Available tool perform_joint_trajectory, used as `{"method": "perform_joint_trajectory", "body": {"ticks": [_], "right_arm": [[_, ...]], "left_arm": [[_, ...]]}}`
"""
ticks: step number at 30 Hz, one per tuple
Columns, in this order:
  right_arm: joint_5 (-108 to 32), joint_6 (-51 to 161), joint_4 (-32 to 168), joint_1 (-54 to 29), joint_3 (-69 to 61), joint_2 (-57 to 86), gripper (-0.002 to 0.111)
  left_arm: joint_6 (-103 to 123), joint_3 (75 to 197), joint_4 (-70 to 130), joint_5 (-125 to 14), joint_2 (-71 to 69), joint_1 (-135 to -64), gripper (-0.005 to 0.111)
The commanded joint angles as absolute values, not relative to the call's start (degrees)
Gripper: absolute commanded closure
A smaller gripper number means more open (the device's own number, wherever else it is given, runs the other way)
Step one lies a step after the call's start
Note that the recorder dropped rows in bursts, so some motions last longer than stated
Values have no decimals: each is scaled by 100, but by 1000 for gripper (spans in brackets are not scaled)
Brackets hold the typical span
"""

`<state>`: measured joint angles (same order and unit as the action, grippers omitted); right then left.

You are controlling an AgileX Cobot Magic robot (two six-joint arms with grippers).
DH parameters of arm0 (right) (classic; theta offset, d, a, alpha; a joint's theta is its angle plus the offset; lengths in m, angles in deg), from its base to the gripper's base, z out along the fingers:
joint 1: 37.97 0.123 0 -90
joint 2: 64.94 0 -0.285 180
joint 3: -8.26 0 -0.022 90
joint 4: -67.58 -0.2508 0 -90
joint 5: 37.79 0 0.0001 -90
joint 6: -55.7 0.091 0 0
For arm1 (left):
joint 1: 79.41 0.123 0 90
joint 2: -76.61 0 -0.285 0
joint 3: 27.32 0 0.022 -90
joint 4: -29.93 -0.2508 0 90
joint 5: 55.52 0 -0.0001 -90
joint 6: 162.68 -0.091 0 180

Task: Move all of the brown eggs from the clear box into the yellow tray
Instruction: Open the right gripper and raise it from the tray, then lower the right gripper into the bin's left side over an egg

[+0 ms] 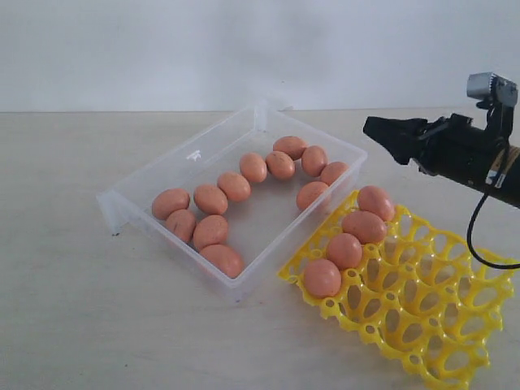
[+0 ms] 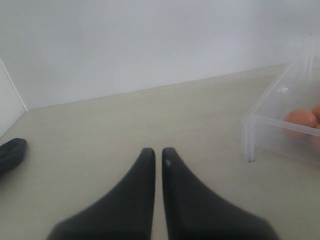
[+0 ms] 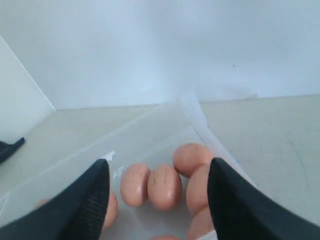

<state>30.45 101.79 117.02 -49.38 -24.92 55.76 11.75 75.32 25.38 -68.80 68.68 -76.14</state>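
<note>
**In the middle of the frame: twelve eggs in the box, four in the tray**

In the centre of the exterior view, on the pale table, sits the clear box, set at a slant so that one corner points toward the lower middle of the frame. I count twelve brown eggs on its floor. They lie in a loose curve from the upper right of the box down to its lower left, most of them touching a neighbour.

Just beside the box, in the lower right of the frame, lies the yellow tray. Its near corner touches, or almost touches, the box wall. Four more eggs stand in a row in the cups along the tray edge nearest the box, and the other cups are open.

At the upper right of the frame, the right gripper hangs in the air above the far right corner of the box, touching nothing. Its wrist view shows the two dark fingers spread wide apart with nothing between them, and a cluster of eggs inside the box below the gap.

The left gripper shows only in its own wrist view. Its fingers are drawn together with just a thin slit between them, holding nothing, over bare table. A corner of the box with an egg inside is in that view, well apart from the fingertips.
</note>
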Motion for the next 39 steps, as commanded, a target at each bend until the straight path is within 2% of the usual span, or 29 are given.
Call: {"method": "perform_joint_trajectory", "body": {"ticks": [1,3,6,8,10,11,13,16,19,20,21,22,23,24,26,28,31,36,39], "right_arm": [[3217,10172,11637,-4927,-2387,5218,62],[3217,10183,11855,-4895,-2178,5011,76],[2560,10513,12442,-4720,-1709,4610,108],[1553,11120,13010,-4440,-1276,4370,108],[-73,12304,14292,-3863,-603,4192,108],[-1060,13482,16063,-3355,-113,4178,108],[-1766,14540,16753,-2711,251,4245,108],[-2747,14388,16753,-1989,379,4416,108],[-4695,12779,16753,-1281,281,4593,108],[-6032,11779,16026,-977,267,4606,108],[-6658,10696,15339,-850,342,4645,108],[-7254,9099,13638,-803,597,4712,108],[-7253,8259,12155,-946,807,4756,108],[-7319,6622,9855,-1177,1239,4897,108],[-8483,3461,6068,-1559,2054,5285,108],[-9685,2290,4416,-1752,2666,5666,108],[-10313,1875,3590,-1800,3377,6137,108],[-9791,1695,3597,-1687,3829,6557,107],[-9643,1461,3676,-1622,3858,6752,90]], "left_arm": [[1192,7547,2567,-6843,6882,-7656,103],[1192,7547,2567,-6843,6882,-7656,103],[1192,7547,2567,-6843,6882,-7656,103],[1192,7547,2567,-6843,6882,-7656,103],[1192,7547,2567,-6843,6882,-7656,103],[1192,7547,2567,-6843,6882,-7656,103],[1192,7547,2567,-6843,6882,-7656,103],[1192,7547,2567,-6843,6882,-7656,103],[1192,7547,2567,-6843,6882,-7656,103],[1192,7547,2567,-6843,6882,-7656,103],[1192,7547,2567,-6843,6882,-7656,103],[1192,7547,2567,-6843,6882,-7656,103],[1192,7547,2567,-6843,6882,-7656,103],[1192,7547,2567,-6843,6882,-7656,103],[1192,7547,2567,-6843,6882,-7656,103],[1192,7547,2567,-6843,6882,-7656,103],[1192,7547,2567,-6843,6882,-7656,103],[1192,7547,2567,-6843,6882,-7656,103],[1192,7547,2567,-6843,6882,-7656,103]]}}
